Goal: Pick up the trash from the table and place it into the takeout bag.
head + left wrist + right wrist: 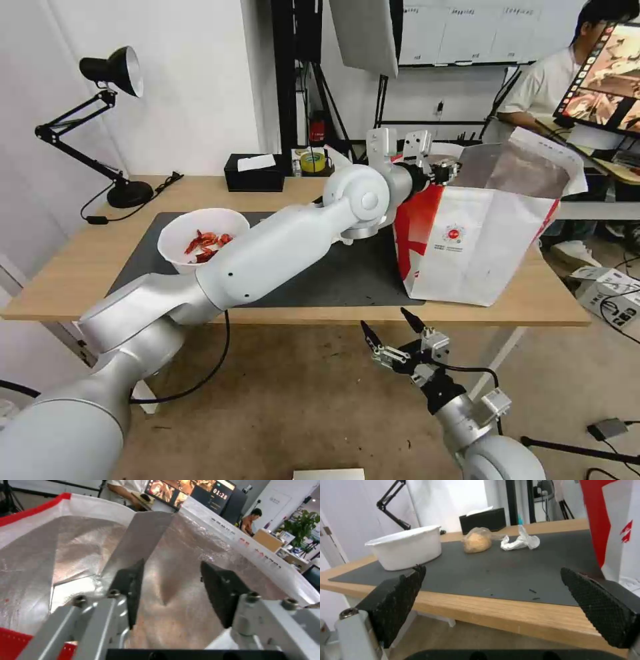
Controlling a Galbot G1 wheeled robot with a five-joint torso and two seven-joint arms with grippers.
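Note:
The takeout bag (480,240) stands open at the right end of the table (80,267), foil lining showing. My left arm reaches across the dark mat (333,273), and my left gripper (443,170) hangs at the bag's mouth. In the left wrist view that gripper (171,563) is open and empty above the foil lining (186,620). Trash on the mat: the white bowl (200,240) of red shells, a knotted bag with a beige lump (476,541) and a crumpled tissue (520,541). My right gripper (393,330) waits open below the table's front edge.
A black tissue box (253,172) and a roll of tape (311,161) sit at the table's back edge. A black desk lamp (110,120) stands at the back left corner. Cables and boxes lie on the floor to the right.

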